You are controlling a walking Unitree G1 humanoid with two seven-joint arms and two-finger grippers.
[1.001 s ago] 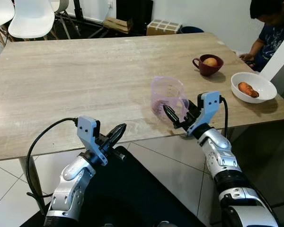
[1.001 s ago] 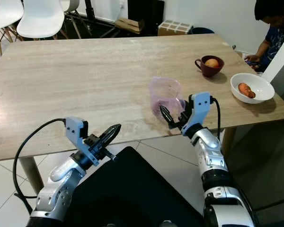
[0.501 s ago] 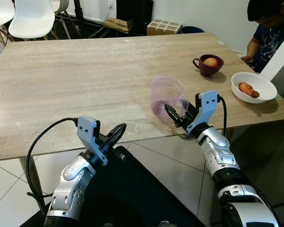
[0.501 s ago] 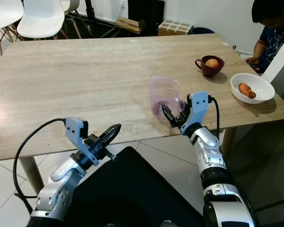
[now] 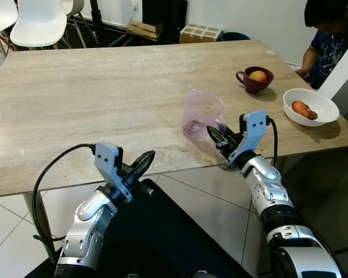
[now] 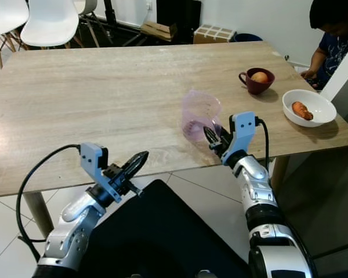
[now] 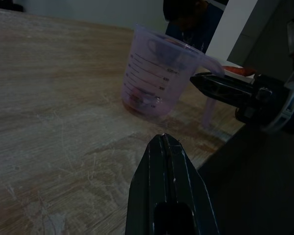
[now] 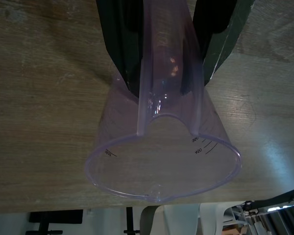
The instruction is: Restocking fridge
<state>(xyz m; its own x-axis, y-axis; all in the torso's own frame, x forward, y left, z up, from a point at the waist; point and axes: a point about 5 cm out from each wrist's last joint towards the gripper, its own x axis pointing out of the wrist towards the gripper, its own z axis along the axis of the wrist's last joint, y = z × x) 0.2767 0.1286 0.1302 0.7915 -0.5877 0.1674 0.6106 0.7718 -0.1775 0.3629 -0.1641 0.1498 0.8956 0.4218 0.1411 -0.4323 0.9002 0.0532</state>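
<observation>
A translucent purple measuring cup (image 5: 200, 116) stands near the front edge of the wooden table (image 5: 75, 104), tipped a little away from me. My right gripper (image 5: 216, 138) reaches over the table edge and is shut on the cup's handle. In the right wrist view its black fingers (image 8: 122, 44) press the handle (image 8: 169, 63) from both sides. My left gripper (image 5: 146, 158) hovers near the front edge of the table, shut with nothing in it. The left wrist view looks along it (image 7: 164, 147) toward the cup (image 7: 157, 73).
A maroon mug (image 5: 255, 80) holding an orange fruit and a white bowl (image 5: 310, 107) with an orange vegetable sit at the table's right end. A person (image 5: 327, 29) sits at the far right corner. White chairs (image 5: 37, 23) and a cardboard box (image 5: 200, 33) stand beyond the table.
My right gripper's fingers have closed from spread onto the cup's handle, and the cup has tipped and shifted slightly to the left. The left arm has stayed still.
</observation>
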